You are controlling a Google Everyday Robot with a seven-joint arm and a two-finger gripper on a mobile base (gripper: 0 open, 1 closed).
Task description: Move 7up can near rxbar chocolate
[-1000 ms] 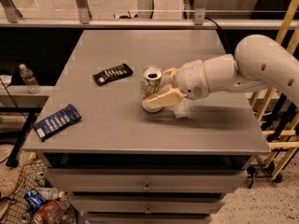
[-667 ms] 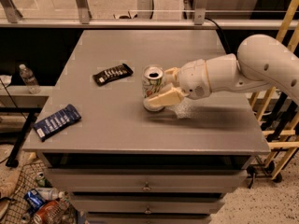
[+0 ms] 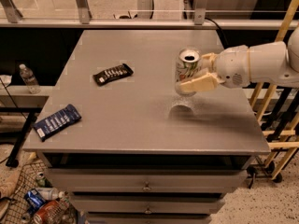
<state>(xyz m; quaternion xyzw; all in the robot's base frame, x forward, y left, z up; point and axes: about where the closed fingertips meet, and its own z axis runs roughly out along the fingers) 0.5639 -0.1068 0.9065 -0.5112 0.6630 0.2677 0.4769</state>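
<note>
The 7up can is white and silver with green markings and an open silver top. It is held upright a little above the grey table, right of the middle, with its shadow on the surface below. My gripper comes in from the right on the white arm and is shut on the can, one cream finger across its front. The rxbar chocolate, a dark bar with white lettering, lies flat to the left of the can, well apart from it.
A blue wrapped bar lies near the table's front left corner. A water bottle stands on a low shelf left of the table. A yellow wooden rack stands at the right. Drawers are under the table and litter is on the floor at bottom left.
The can stood on the table nearer the middle with the gripper around it. Now the gripper has lifted it and carried it to the right, away from the dark bar.
</note>
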